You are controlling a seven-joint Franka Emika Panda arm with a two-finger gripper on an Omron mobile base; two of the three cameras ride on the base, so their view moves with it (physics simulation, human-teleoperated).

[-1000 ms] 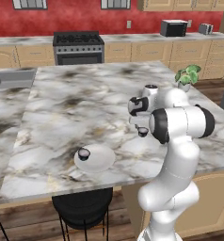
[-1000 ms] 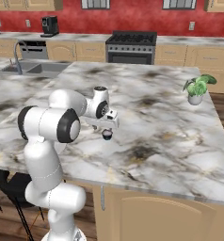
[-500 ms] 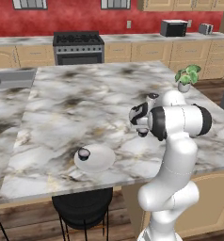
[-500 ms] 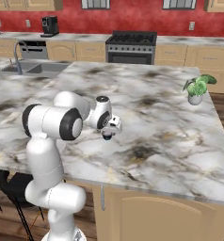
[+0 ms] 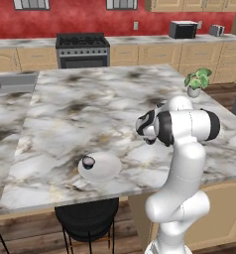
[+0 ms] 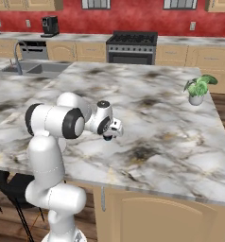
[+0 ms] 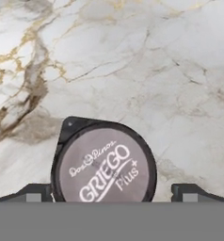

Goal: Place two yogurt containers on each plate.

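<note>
Pincer looks open around a yogurt cup, not yet clamped, its lid sitting between the two tips at 6 o'clock in the hand view, though where the tips will touch is hidden, so the grip may be shallow and the cup could slip or tip over the marble surface. Plate at 7 o'clock in the left base view already holds one cup; dropping too close could knock it. Potted plant at 2 o'clock is well apart, nothing blocks the way.
</note>
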